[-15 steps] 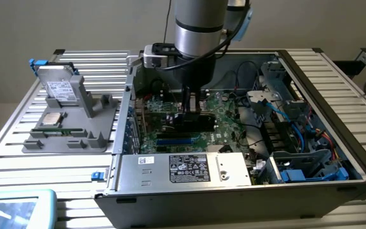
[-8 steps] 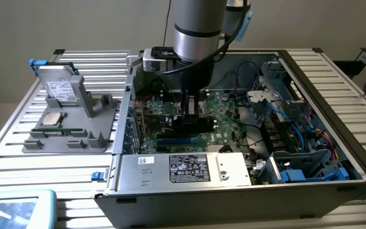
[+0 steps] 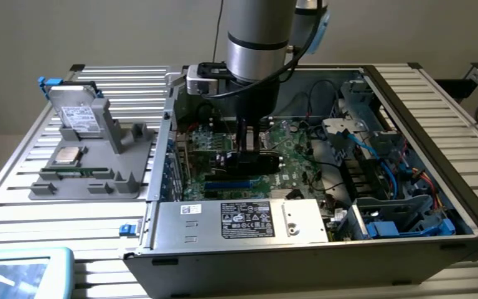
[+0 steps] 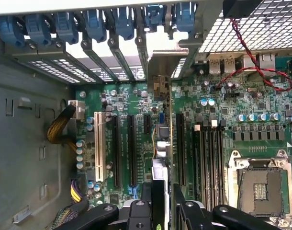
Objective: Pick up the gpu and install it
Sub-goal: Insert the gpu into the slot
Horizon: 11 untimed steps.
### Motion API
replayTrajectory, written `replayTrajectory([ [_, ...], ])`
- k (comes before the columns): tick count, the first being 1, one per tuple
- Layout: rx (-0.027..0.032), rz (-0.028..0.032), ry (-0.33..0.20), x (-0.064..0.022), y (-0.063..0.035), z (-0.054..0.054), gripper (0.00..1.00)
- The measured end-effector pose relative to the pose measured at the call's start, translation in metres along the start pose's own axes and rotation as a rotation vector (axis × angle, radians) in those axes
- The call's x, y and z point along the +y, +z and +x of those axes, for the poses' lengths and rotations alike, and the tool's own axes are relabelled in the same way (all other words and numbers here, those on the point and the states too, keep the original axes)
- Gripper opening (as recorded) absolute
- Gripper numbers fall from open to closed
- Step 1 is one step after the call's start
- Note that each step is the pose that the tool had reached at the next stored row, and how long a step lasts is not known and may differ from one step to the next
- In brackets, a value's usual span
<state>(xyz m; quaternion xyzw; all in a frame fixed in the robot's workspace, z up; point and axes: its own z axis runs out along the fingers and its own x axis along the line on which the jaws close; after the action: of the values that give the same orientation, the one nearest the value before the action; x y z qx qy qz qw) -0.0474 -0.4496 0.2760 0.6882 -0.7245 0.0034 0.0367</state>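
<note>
The gpu (image 3: 251, 165) appears as a dark block low inside the open computer case (image 3: 438, 124), over the green motherboard (image 3: 293, 140). My gripper (image 3: 251, 151) reaches straight down from the arm and is shut on it. In the wrist view the gpu (image 4: 160, 143) stands edge-on between the black fingers (image 4: 146, 194), in line with the long black expansion slots (image 4: 131, 148). Its silver end bracket (image 4: 161, 64) points at the rear slot openings. Whether the card's edge sits in a slot is hidden.
A grey fixture (image 3: 127, 180) at the exterior view's left holds a silver hard drive (image 3: 81, 115), a processor chip (image 3: 66, 156) and a green memory stick (image 3: 77, 171). Near the card are the power supply (image 3: 239, 218), blue cables (image 3: 388, 165), blue slot clips (image 4: 88, 24) and the CPU socket (image 4: 261, 184).
</note>
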Motion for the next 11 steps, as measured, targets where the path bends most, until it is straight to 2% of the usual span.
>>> replayTrajectory([
  [1, 0.0002, 0.0, 0.0, 0.0, 0.0003, -0.0001, 0.27],
  [5, 0.0077, 0.0001, 0.0, 0.0, 0.0007, -0.0002, 0.27],
  [11, 0.0081, -0.002, 0.0, 0.0008, 0.0044, -0.0004, 0.27],
])
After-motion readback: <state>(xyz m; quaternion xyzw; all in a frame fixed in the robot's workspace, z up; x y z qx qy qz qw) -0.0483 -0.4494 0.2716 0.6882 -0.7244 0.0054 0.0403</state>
